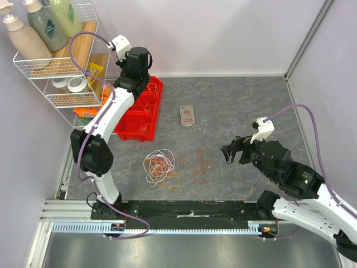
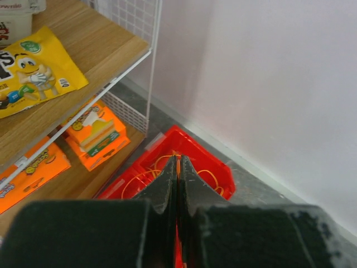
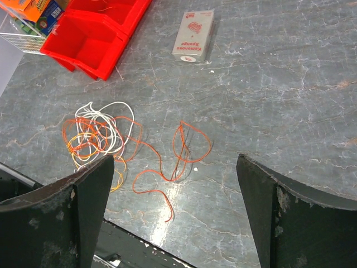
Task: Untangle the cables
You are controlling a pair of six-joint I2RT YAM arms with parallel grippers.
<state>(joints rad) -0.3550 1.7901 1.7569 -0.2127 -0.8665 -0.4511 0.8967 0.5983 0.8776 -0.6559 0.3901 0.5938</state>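
L gripper (image 2: 177, 165): clenched, pads pressed flat together, a thin orange cable held betw. them; hangs over the red plastic bin set (image 2: 196, 147).
R gripper (image 3: 174, 163): released, jaws spread wide, empty; well apart from red bin, to its R, high over the grey marbled tabletop (image 3: 290, 84).
Main cables (image 3: 98, 135): thin orange + white wire loops in one loose tangle on tabletop, apart from red bin, on its arm-base side.
Stray orange cable (image 3: 187, 146): curled beside the tangle, farther from bin; whether it joins the tangle, can't tell.
Cables in bin (image 2: 137, 181): thin orange loops lying inside a red compartment.
Flat pale beige sponge packet (image 3: 194, 36): on tabletop near bin, R of it.
White wire shelf rack (image 2: 148, 61): just L of bin.
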